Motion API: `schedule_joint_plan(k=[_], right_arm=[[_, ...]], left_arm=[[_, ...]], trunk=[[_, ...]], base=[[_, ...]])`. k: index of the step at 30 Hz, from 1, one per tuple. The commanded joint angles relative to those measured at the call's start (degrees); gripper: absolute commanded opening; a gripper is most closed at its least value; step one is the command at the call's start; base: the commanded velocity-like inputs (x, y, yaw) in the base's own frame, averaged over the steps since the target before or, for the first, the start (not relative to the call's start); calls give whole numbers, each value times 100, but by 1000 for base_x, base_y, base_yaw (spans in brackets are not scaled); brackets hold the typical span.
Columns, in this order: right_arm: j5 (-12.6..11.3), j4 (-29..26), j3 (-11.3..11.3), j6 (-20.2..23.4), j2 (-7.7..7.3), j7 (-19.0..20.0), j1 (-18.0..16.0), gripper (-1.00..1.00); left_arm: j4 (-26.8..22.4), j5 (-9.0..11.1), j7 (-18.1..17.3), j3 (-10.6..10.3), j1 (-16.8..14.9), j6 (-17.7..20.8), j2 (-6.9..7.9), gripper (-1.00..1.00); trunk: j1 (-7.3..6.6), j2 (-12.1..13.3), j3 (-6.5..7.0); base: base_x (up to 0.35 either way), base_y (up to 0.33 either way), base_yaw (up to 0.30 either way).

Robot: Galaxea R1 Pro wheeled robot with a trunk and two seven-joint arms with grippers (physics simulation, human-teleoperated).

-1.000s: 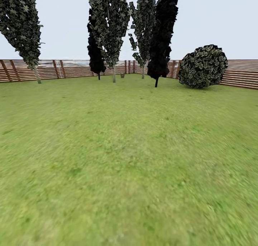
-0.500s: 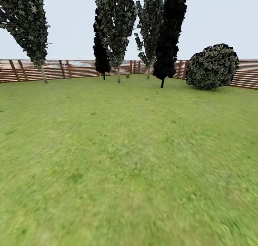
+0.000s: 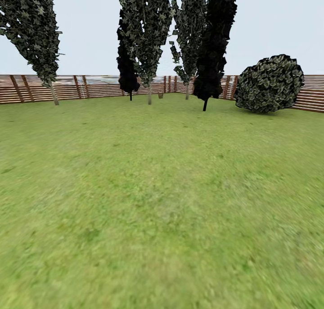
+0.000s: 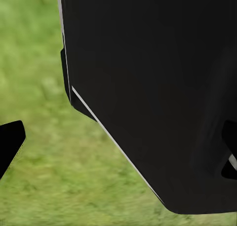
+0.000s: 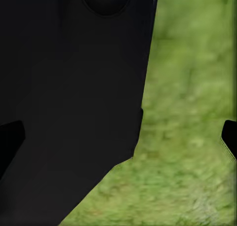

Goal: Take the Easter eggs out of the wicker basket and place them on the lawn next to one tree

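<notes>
The lawn stretches ahead of me in the head view, green and mottled. Several trees stand along its far edge: one with a pale leaning trunk at far left, a tall one at centre, and a near-black one right of it. The Easter eggs can't be made out, and the wicker basket is small and far off near the back fence, just right of the central tree's trunk. My left gripper is open, its dark fingertips far apart over grass. My right gripper is also open, with nothing between its fingertips.
A brown slatted fence runs along the back of the garden. A round dark bush sits at the far right by the fence. In both wrist views a black part of the robot's body hangs over the grass.
The whole head picture has shifted: trees and bush sit a little further right and slightly closer, so the camera has moved. Nothing on the lawn has moved itself.
</notes>
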Motion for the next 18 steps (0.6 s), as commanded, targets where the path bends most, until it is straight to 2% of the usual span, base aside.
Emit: schedule_joint_plan(k=[1, 18], right_arm=[[49, 11, 5, 4, -2, 8, -7, 100], [49, 13, 8, 4, 6, 7, -6, 100]], left_arm=[[-2, 8, -21, 8, 1, 7, 1, 100], [-5, 8, -21, 8, 1, 7, 1, 100]], trunk=[[3, -2, -4], [3, -2, -4]], base=[[337, 0, 0], [337, 0, 0]])
